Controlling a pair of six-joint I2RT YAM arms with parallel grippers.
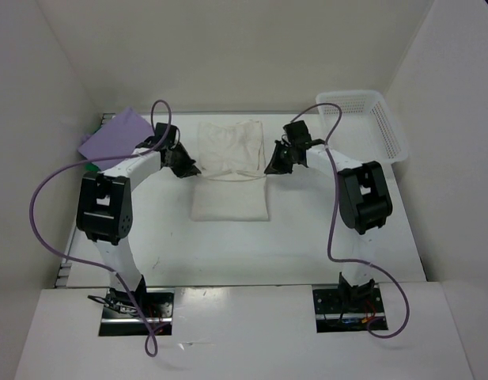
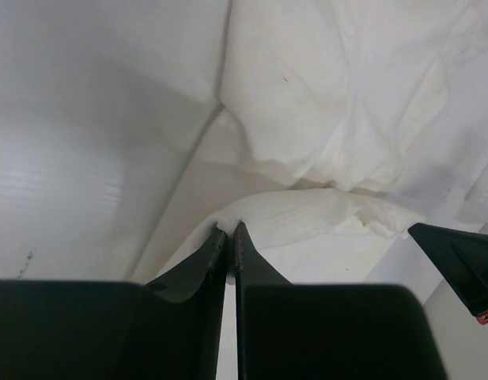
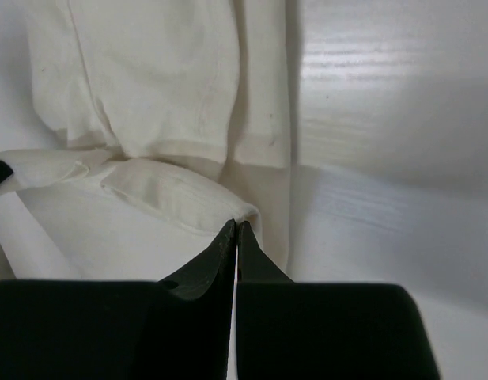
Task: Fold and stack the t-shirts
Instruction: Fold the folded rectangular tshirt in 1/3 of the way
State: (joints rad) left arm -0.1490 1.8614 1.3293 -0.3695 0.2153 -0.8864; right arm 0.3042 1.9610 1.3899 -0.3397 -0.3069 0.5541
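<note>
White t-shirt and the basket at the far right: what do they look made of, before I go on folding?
The white t-shirt looks like soft, matte fabric, probably cotton knit: it creases, drapes in rounded folds and shows stitched hems in the wrist views. The basket looks like rigid white plastic: its walls are an even open mesh that holds its shape.

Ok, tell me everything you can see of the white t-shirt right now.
The white t-shirt is soft, creased, cotton-looking cloth with stitched hems. It lies in the middle of the table as a rough, partly folded rectangle. A raised fold runs across it from side to side. The left pincer and right pincer each pinch one end of that fold, jaws shut. Nothing else touches it.
</note>
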